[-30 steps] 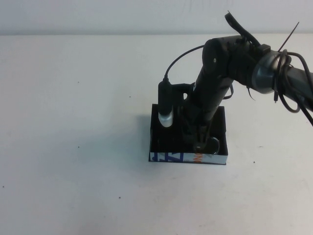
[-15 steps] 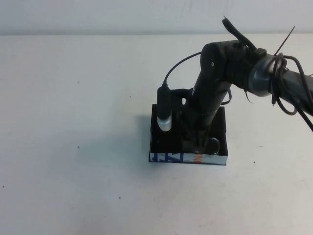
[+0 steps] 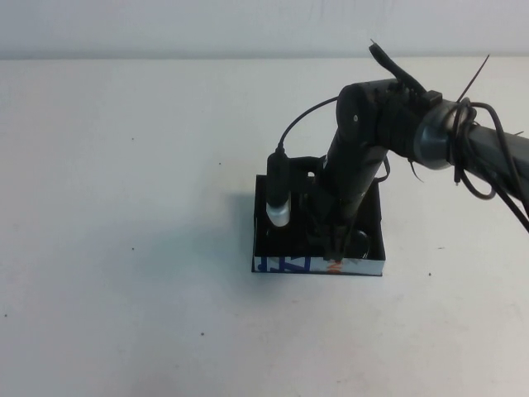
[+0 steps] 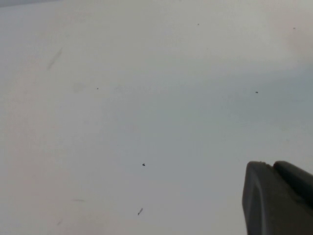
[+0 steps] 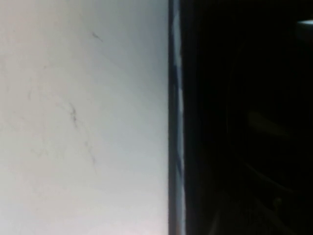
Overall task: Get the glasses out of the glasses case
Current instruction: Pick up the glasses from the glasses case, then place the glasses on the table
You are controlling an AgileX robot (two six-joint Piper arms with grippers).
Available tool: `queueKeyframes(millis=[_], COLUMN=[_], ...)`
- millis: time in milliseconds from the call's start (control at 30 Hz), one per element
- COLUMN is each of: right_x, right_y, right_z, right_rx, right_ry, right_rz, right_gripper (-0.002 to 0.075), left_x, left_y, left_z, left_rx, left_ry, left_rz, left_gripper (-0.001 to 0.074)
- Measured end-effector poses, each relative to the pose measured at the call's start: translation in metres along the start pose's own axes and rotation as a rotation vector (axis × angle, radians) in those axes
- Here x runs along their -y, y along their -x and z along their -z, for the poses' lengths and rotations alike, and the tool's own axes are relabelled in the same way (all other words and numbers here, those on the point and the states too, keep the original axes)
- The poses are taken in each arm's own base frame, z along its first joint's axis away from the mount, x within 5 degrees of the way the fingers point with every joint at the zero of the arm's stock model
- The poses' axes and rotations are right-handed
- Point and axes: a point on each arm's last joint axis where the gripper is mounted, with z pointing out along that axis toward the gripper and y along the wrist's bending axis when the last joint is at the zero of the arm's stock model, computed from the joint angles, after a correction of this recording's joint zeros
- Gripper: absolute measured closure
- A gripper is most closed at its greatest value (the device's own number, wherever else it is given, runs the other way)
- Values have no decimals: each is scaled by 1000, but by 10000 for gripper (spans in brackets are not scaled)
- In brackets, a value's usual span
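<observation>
The glasses case lies open on the white table in the high view, black inside, its white front panel printed in blue and orange. My right gripper reaches down into the case near its front wall. A curved bit of the dark glasses shows just right of the gripper; the rest is hidden under the arm. The right wrist view shows the case's wall edge and a dark interior. My left gripper is out of the high view; its dark fingertips lie together over bare table, holding nothing.
The right arm's wrist camera and its cable hang over the case's left part. The white table spreads to the left and front of the case, with a few small dark specks on it.
The right arm has shifted slightly lower, bringing its gripper closer to the case's front wall. The case has not moved.
</observation>
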Motion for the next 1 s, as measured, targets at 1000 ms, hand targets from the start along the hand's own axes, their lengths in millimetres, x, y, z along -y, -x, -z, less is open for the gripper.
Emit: queueKeyframes(millis=[1000], right_x=[-104], right_y=[-135], right_z=[159], right_rx=[151], right_ry=[-194], right_rz=[-1289], right_gripper=[662], left_x=[0], left_y=[0], left_z=[0], left_rx=[0], left_ry=[0], left_rz=[0], left_gripper=[739])
